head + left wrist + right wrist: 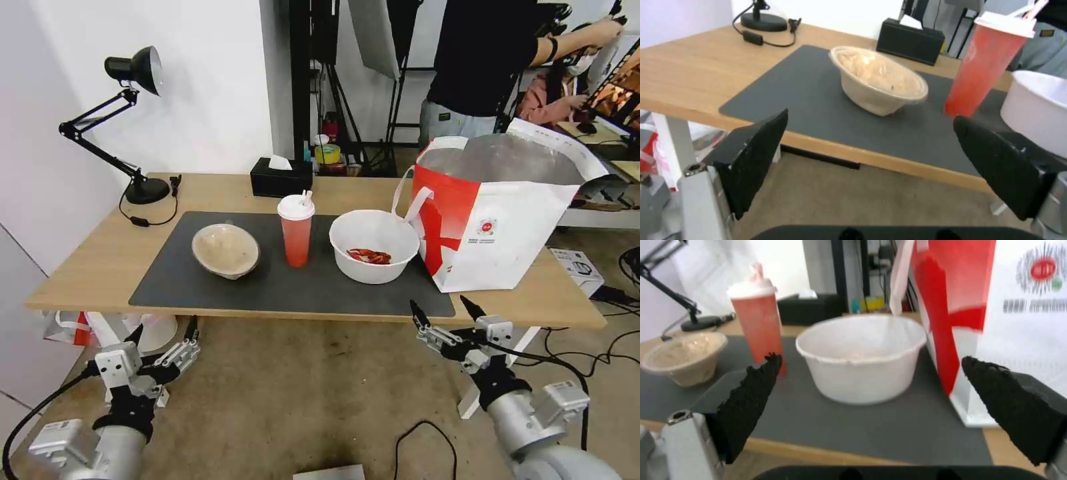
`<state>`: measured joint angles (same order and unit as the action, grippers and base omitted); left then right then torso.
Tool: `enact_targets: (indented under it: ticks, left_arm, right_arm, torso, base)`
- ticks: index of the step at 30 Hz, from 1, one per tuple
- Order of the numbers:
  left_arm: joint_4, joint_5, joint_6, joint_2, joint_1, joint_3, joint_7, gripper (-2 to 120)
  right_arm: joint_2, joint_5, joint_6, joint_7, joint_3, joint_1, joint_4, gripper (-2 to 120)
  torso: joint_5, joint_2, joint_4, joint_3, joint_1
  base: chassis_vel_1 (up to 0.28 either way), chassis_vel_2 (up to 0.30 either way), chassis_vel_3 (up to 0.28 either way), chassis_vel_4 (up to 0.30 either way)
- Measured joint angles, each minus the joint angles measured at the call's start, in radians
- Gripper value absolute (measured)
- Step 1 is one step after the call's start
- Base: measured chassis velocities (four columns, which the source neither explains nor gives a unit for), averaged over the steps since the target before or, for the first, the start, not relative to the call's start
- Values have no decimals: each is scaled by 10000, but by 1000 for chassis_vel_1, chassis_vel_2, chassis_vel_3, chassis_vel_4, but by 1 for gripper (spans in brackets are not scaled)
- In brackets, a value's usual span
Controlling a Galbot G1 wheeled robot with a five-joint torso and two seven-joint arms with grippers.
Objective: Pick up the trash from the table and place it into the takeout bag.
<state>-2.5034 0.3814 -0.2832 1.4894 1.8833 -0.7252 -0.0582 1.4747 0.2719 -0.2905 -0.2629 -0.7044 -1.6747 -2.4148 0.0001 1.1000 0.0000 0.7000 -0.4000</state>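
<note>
Grey mat (200, 290): holds my paper bowl (225, 250), red cup (296, 231) and white bowl (374, 246), lined up for picking.
Bag (507, 213): open-mouthed just beside the mat, ready.
Left gripper (163, 333): released, below the mat's edge.
Right gripper (447, 313): released, likewise.

White wall (213, 80), brown floor (300, 400)

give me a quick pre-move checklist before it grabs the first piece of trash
1. Left pincer open, below the table edge: ok.
2. Right pincer open, empty: ok.
3. Takeout bag upright, mouth open: ok.
4. White bowl upright beside the bag, bag handle draped near its rim: cannot tell if touching.
5. Red cup standing, lid on: ok.
6. Beige bowl upright on the mat: ok.
</note>
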Motion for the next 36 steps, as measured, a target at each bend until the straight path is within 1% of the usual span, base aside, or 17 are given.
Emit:
enact_targets:
  ticks: [2,5,6,9,14,15,16,20,21,25,26,28,29,30,32,33,36]
  left_arm:
    - [47,-24,-25,2,-12,31,12,100]
    - [204,-73,-23,13,-76,70,27,100]
    - [204,-73,-23,13,-76,70,27,100]
    - [203,-86,83,6,-87,40,56,100]
    - [189,-109,247,-15,-90,-9,132,100]
    - [189,-109,247,-15,-90,-9,132,100]
    - [189,-122,282,-10,-90,-10,145,100]
    - [189,-135,422,38,-82,-13,212,100]
    - [189,-135,422,38,-82,-13,212,100]
    - [152,-134,450,130,-117,-22,251,100]
    - [152,-134,450,130,-117,-22,251,100]
    - [114,-134,458,181,-103,-23,261,100]
    - [114,-134,458,181,-103,-23,261,100]
    - [88,-134,467,209,-78,-24,264,100]
    - [66,-133,477,247,-62,-39,270,100]
    - [66,-133,477,247,-62,-39,270,100]
    - [63,-135,484,313,-61,-73,274,100]
  right_arm:
    - [-89,104,95,-56,-41,68,0,100]
    - [-465,341,521,-329,-116,211,26,100]
    - [-465,341,521,-329,-116,211,26,100]
    - [-840,592,920,-645,-180,375,81,100]
    - [-1354,677,920,-799,-198,653,37,100]
    - [-1354,677,920,-799,-198,653,37,100]
    - [-1541,723,871,-854,-179,745,17,100]
    - [-2595,1647,564,-908,-147,1202,-117,100]
    - [-2595,1647,564,-908,-147,1202,-117,100]
    - [-4247,3085,-9,-541,-312,1556,-212,100]
    - [-4247,3085,-9,-541,-312,1556,-212,100]
    - [-5112,3891,-444,-296,-336,1867,-244,100]
    - [-5112,3891,-444,-296,-336,1867,-244,100]
    - [-5651,4560,-825,-78,-317,2224,-244,100]
    - [-6269,5448,-1360,196,-167,2835,-168,100]
    - [-6269,5448,-1360,196,-167,2835,-168,100]
    - [-7025,6453,-1888,341,108,3671,89,100]
  torso:
    - [0,0,0,0,0]
    - [-1,-1,0,0,0]
    - [-1,-1,0,0,0]
    - [0,0,0,0,0]
    - [0,0,-1,0,0]
    - [0,0,-1,0,0]
    - [0,-1,-1,0,0]
    - [1,0,1,1,0]
    - [1,0,1,1,0]
    - [1,-1,-1,0,0]
    - [1,-1,-1,0,0]
    - [1,-1,-1,0,-1]
    - [1,-1,-1,0,-1]
    - [1,-1,0,1,0]
    - [1,-1,0,0,0]
    - [1,-1,0,0,0]
    - [0,-1,2,1,-1]
  base:
    - [0,0,0,0]
    - [0,0,0,0]
    - [0,0,0,0]
    - [0,0,0,0]
    - [0,0,0,0]
    - [0,0,0,0]
    - [0,0,0,0]
    - [0,0,0,0]
    - [0,0,0,0]
    - [0,0,0,0]
    - [0,0,0,0]
    - [0,0,0,0]
    - [0,0,0,0]
    - [0,0,0,0]
    - [0,0,0,0]
    - [0,0,0,0]
    - [0,0,0,0]
